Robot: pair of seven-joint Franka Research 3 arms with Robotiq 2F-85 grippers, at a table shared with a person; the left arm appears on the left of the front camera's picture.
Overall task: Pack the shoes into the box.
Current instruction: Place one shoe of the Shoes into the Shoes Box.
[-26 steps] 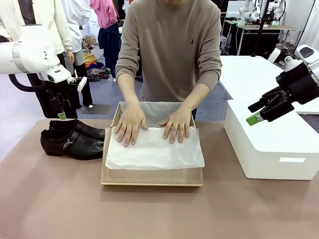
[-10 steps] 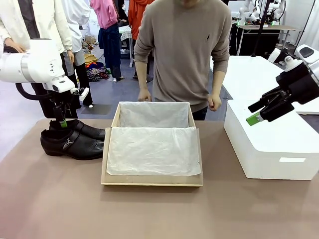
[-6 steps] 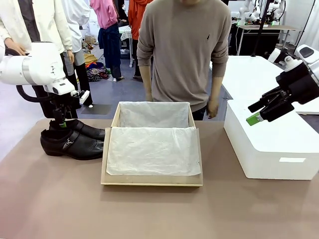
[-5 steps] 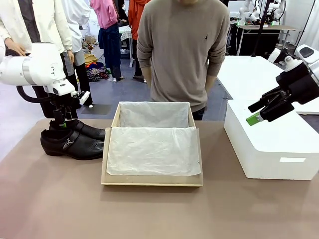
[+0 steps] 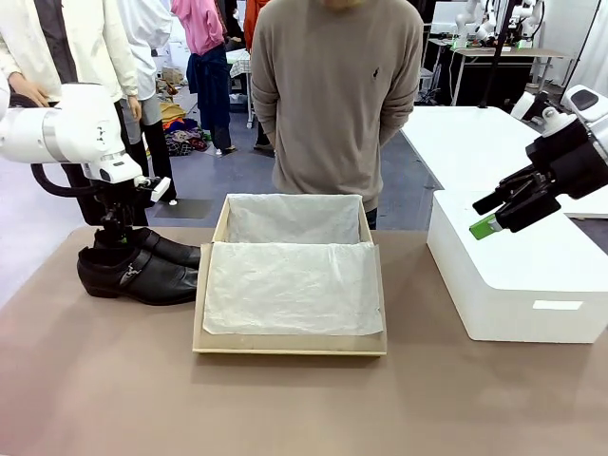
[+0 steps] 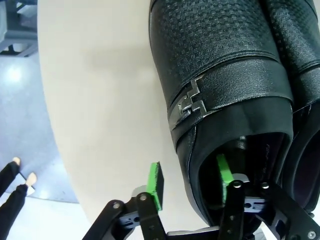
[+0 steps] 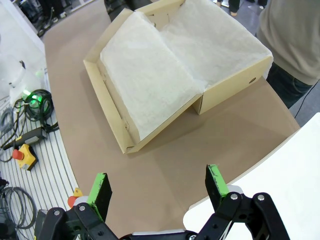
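Your left gripper (image 6: 187,176) straddles the far shoe (image 6: 220,60) at its heel collar, jaws apart, not pinching. The shoes (image 5: 142,274) sit left of the box (image 5: 290,343). Glossy leather is likely slippery and the collar stiff, so pinch there. Right gripper (image 5: 483,216) is spread above the white box (image 5: 513,285).

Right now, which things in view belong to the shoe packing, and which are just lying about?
Job: pair of glossy black leather dress shoes; brown cardboard box lined with white tissue; left gripper, straddling one shoe's heel wall.
Lying about: large white box; right gripper, open.
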